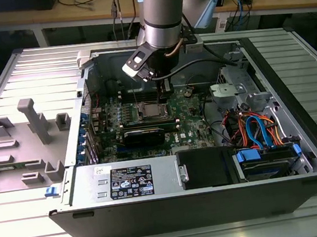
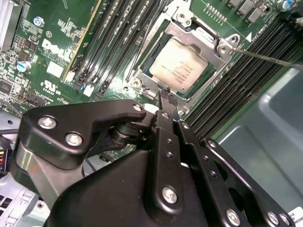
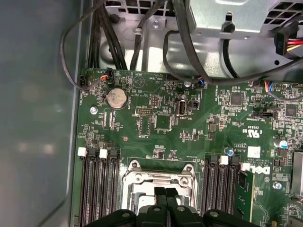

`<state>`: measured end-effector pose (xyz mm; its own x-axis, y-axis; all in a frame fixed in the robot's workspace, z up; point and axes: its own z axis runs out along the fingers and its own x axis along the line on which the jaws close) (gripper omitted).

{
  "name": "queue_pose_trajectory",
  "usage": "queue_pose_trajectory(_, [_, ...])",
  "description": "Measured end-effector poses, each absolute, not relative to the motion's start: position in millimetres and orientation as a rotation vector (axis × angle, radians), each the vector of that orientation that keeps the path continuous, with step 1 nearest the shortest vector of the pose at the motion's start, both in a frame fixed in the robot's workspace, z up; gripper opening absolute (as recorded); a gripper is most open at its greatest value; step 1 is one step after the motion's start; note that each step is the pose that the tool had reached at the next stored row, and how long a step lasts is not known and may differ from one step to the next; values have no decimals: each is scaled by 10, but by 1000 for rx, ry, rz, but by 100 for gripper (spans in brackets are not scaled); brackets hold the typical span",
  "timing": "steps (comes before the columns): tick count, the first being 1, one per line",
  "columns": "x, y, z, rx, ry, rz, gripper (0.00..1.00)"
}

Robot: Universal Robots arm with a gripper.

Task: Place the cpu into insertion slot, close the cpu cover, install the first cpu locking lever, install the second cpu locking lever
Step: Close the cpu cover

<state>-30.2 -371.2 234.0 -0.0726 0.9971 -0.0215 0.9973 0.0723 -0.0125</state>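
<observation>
The cpu (image 2: 181,64), a small square chip with a dull silver top, lies in the insertion slot (image 1: 149,110) on the green board. The shiny cpu cover (image 2: 209,38) lies flat around it as a frame, with the chip showing through its window. A thin metal lever rod (image 2: 268,58) runs out from the socket's corner over the memory slots. My gripper (image 2: 166,96) hovers just above the socket's edge with its black fingers (image 3: 161,198) pressed together and nothing between them. From the exterior view, the gripper (image 1: 165,87) hangs over the board just behind the socket.
Long black memory slots (image 3: 98,189) flank the socket on both sides. A coin battery (image 3: 116,98) and black cables (image 3: 176,52) lie beyond it. The case holds a drive cage with blue and orange cables (image 1: 258,129) and a power supply (image 1: 126,181). A grey fixture (image 1: 31,119) stands outside the case.
</observation>
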Motion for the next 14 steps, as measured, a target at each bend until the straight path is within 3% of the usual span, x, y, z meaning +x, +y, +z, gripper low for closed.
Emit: queue_pose_trajectory(14, [-339,-3714,2320,2134,2295,-37,11])
